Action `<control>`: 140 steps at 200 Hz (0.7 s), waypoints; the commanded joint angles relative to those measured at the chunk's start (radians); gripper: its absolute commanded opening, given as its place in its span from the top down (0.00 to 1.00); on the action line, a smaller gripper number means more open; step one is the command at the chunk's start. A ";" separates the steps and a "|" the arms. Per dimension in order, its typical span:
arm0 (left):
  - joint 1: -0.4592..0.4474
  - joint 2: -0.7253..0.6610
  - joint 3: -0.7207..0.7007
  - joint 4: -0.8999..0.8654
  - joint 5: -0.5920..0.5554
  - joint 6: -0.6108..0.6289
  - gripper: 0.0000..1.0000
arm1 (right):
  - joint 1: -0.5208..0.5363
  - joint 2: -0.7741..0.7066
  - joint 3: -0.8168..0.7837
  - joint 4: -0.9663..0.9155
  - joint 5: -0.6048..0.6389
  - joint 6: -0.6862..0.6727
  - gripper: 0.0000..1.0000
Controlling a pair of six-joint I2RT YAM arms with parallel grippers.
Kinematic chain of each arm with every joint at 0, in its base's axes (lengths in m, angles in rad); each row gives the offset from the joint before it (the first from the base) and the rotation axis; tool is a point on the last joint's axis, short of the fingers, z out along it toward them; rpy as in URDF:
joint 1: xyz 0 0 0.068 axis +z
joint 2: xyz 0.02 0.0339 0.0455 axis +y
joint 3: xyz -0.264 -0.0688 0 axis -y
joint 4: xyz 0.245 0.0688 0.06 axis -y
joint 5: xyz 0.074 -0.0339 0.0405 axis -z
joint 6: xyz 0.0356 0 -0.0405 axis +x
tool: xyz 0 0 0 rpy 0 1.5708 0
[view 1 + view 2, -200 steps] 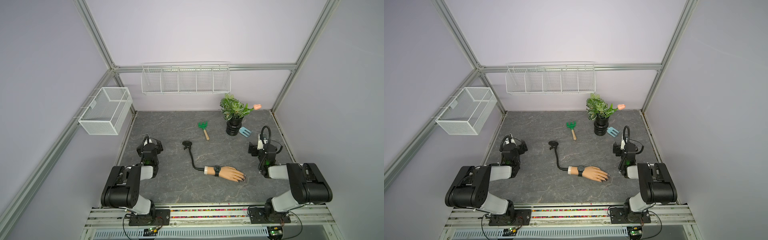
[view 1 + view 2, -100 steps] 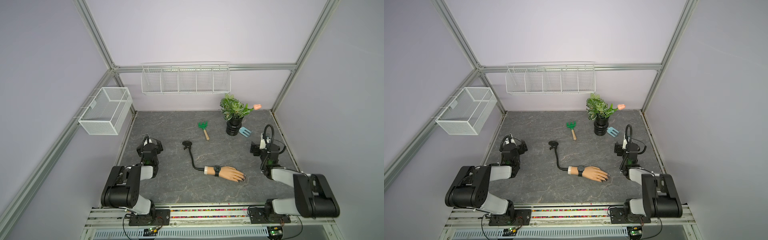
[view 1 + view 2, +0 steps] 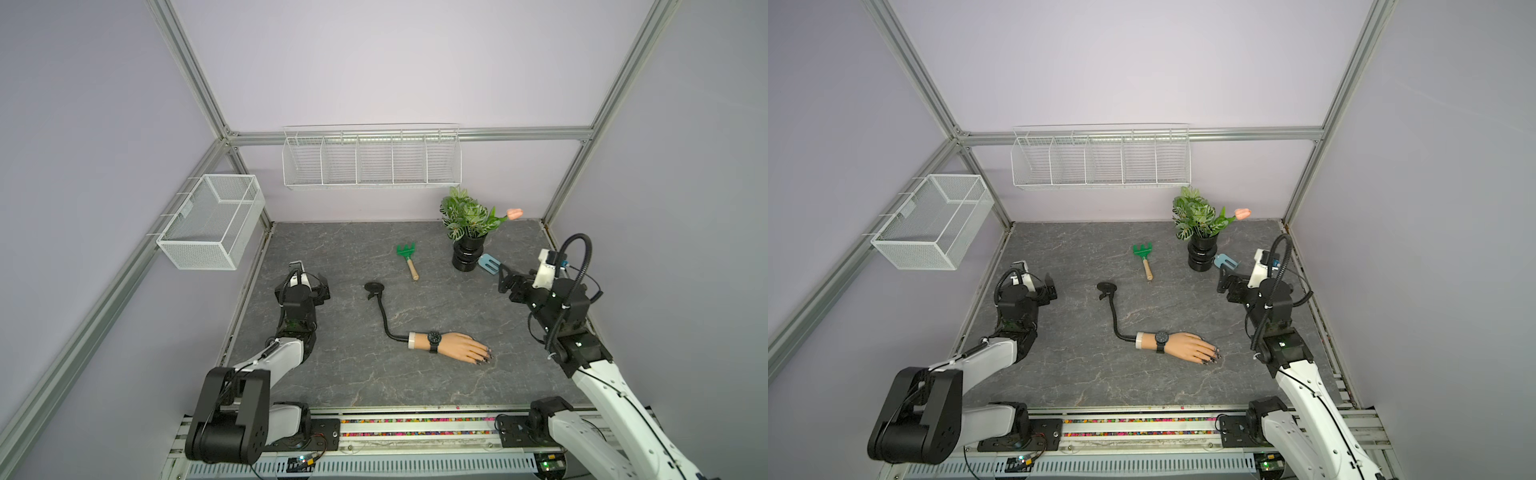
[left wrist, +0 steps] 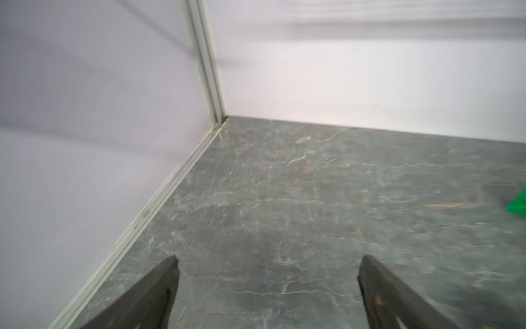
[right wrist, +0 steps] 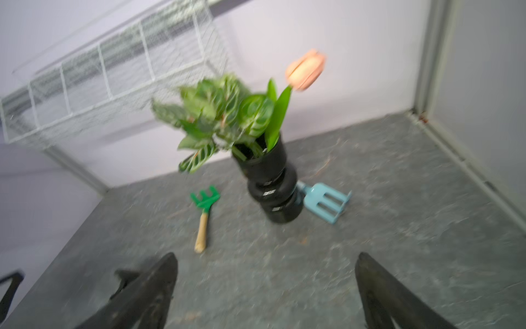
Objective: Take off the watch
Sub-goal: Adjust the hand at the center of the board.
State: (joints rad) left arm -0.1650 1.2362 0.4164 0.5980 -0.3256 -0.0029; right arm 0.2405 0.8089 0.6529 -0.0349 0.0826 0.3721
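Toward the front middle of the bench (image 3: pixel 332 374) lies the mannequin hand (image 3: pixel 459 347), palm down; the watch (image 3: pixel 434 337) sits around its wrist, not yet taken off. A little farther, on each side and well apart from it, the left claw (image 4: pixel 267 265) and the right claw (image 5: pixel 266 262) both stand wide open and hold nothing. Farther still are the green rake (image 3: pixel 407 259) and the black vase (image 3: pixel 467 253), with a blue fork (image 3: pixel 489 264) just beside it. I judge the step to be the first approach; next, one claw must come down to the wrist and pinch the thin strap finely. Compared with a second ago, the right arm has unfolded and risen; the left arm has risen a little, and the watch has stayed where it was.
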 commanded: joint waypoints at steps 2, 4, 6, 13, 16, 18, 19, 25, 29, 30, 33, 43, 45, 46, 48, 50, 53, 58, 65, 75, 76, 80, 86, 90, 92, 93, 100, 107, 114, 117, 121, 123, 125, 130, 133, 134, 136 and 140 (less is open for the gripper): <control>-0.080 -0.135 0.043 -0.115 0.062 0.025 0.00 | 0.128 0.071 0.039 -0.260 -0.143 0.034 0.02; -0.087 -0.146 0.046 -0.120 0.071 0.025 0.00 | 0.139 0.080 0.042 -0.270 -0.151 0.032 0.02; -0.101 -0.157 0.048 -0.126 0.079 0.026 0.00 | 0.152 0.087 0.046 -0.283 -0.157 0.032 0.02; -0.144 -0.182 0.063 -0.151 0.109 0.023 0.00 | 0.190 0.114 0.054 -0.315 -0.182 0.035 0.02; -0.162 -0.193 0.073 -0.165 0.122 0.020 0.00 | 0.204 0.124 0.057 -0.326 -0.194 0.039 0.02; -0.175 -0.199 0.081 -0.173 0.136 0.024 0.01 | 0.211 0.129 0.057 -0.333 -0.202 0.043 0.02; -0.183 -0.201 0.085 -0.179 0.142 0.024 0.01 | 0.215 0.133 0.058 -0.336 -0.207 0.044 0.02; -0.221 -0.213 0.108 -0.214 0.181 0.031 0.01 | 0.238 0.149 0.060 -0.350 -0.234 0.056 0.02; -0.252 -0.217 0.128 -0.236 0.207 0.035 0.01 | 0.251 0.158 0.060 -0.355 -0.252 0.068 0.02; -0.259 -0.218 0.133 -0.244 0.216 0.037 0.01 | 0.252 0.160 0.058 -0.356 -0.257 0.070 0.02; -0.278 -0.221 0.145 -0.261 0.245 0.042 0.01 | 0.259 0.166 0.057 -0.356 -0.273 0.080 0.02; -0.345 -0.220 0.202 -0.329 0.356 0.071 0.01 | 0.274 0.182 0.044 -0.341 -0.329 0.110 0.03; -0.359 -0.219 0.212 -0.343 0.372 0.077 0.01 | 0.276 0.184 0.040 -0.336 -0.341 0.114 0.03; -0.365 -0.217 0.217 -0.349 0.387 0.080 0.01 | 0.276 0.185 0.038 -0.334 -0.347 0.116 0.03; -0.377 -0.216 0.227 -0.361 0.415 0.088 0.01 | 0.279 0.189 0.035 -0.330 -0.360 0.119 0.03; -0.390 -0.215 0.237 -0.369 0.440 0.096 0.01 | 0.279 0.193 0.031 -0.325 -0.370 0.122 0.03; -0.409 -0.209 0.250 -0.384 0.471 0.104 0.01 | 0.280 0.199 0.026 -0.318 -0.389 0.126 0.03; -0.438 -0.200 0.272 -0.410 0.534 0.134 0.01 | 0.281 0.211 0.019 -0.308 -0.415 0.130 0.03; -0.479 -0.184 0.305 -0.452 0.616 0.175 0.01 | 0.280 0.233 0.012 -0.300 -0.449 0.133 0.03; -0.549 -0.158 0.352 -0.529 0.694 0.249 0.01 | 0.280 0.272 0.011 -0.302 -0.485 0.130 0.03; -0.556 -0.156 0.356 -0.540 0.702 0.259 0.01 | 0.280 0.276 0.012 -0.302 -0.488 0.129 0.03; -0.588 -0.143 0.376 -0.587 0.724 0.299 0.01 | 0.281 0.293 0.011 -0.304 -0.501 0.126 0.04; -0.635 -0.123 0.403 -0.653 0.745 0.365 0.01 | 0.280 0.317 0.011 -0.305 -0.517 0.122 0.04; -0.667 -0.106 0.418 -0.695 0.749 0.406 0.01 | 0.281 0.331 0.011 -0.306 -0.525 0.121 0.04; -0.682 -0.099 0.428 -0.721 0.746 0.431 0.01 | 0.280 0.338 0.011 -0.305 -0.528 0.120 0.04; -0.690 -0.098 0.432 -0.733 0.745 0.442 0.01 | 0.280 0.341 0.011 -0.305 -0.528 0.119 0.04; -0.736 -0.065 0.458 -0.818 0.744 0.522 0.01 | 0.281 0.358 0.007 -0.304 -0.528 0.119 0.05; -0.767 -0.037 0.475 -0.885 0.750 0.593 0.01 | 0.281 0.369 -0.001 -0.296 -0.525 0.117 0.05; -0.779 -0.010 0.479 -0.923 0.761 0.644 0.01 | 0.280 0.375 -0.012 -0.283 -0.517 0.120 0.06; -0.781 0.000 0.481 -0.933 0.763 0.657 0.00 | 0.279 0.375 -0.018 -0.277 -0.516 0.122 0.06; -0.783 0.015 0.483 -0.947 0.765 0.669 0.00 | 0.279 0.375 -0.026 -0.268 -0.515 0.124 0.06; -0.783 0.021 0.484 -0.953 0.764 0.674 0.00 | 0.278 0.375 -0.030 -0.264 -0.516 0.125 0.06; -0.783 0.029 0.486 -0.960 0.765 0.679 0.01 | 0.278 0.375 -0.033 -0.262 -0.517 0.125 0.06; -0.782 0.048 0.493 -0.984 0.767 0.699 0.01 | 0.278 0.373 -0.039 -0.261 -0.517 0.127 0.07; -0.782 0.059 0.497 -0.996 0.769 0.713 0.01 | 0.277 0.371 -0.043 -0.261 -0.517 0.127 0.07; -0.782 0.064 0.498 -0.998 0.770 0.718 0.00 | 0.276 0.370 -0.043 -0.262 -0.516 0.127 0.07; -0.781 0.071 0.500 -1.004 0.769 0.725 0.00 | 0.276 0.369 -0.046 -0.262 -0.515 0.126 0.07; -0.782 0.084 0.501 -1.011 0.766 0.734 0.00 | 0.273 0.364 -0.050 -0.264 -0.515 0.127 0.07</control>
State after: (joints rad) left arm -0.9512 1.2491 0.8921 -0.1791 0.3836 0.5167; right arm 0.5152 1.1831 0.6353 -0.3218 -0.3992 0.4805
